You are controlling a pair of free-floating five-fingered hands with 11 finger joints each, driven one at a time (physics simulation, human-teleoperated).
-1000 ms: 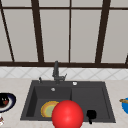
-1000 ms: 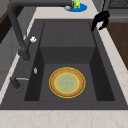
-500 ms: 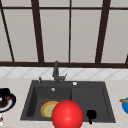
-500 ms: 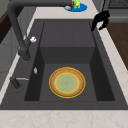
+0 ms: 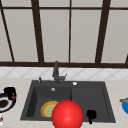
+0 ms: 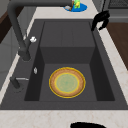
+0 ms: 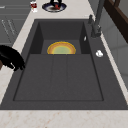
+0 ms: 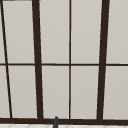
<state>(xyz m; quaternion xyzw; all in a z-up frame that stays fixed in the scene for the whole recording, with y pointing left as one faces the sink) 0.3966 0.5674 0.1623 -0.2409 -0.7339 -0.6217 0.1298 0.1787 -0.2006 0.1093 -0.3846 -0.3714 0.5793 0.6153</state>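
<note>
Front view: left hand (image 5: 10,92), now up over the dark bowl (image 5: 5,103) on the left bench versus a second ago, fingers unclear; right hand (image 5: 91,115) idle, curled, empty, at sink (image 5: 90,97) front.

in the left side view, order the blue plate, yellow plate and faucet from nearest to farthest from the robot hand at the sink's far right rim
From the right robot hand:
1. Blue plate, on the far counter.
2. Yellow plate, in the basin.
3. Faucet, at the left rim; its base and the yellow plate are nearly too close to call.
</note>
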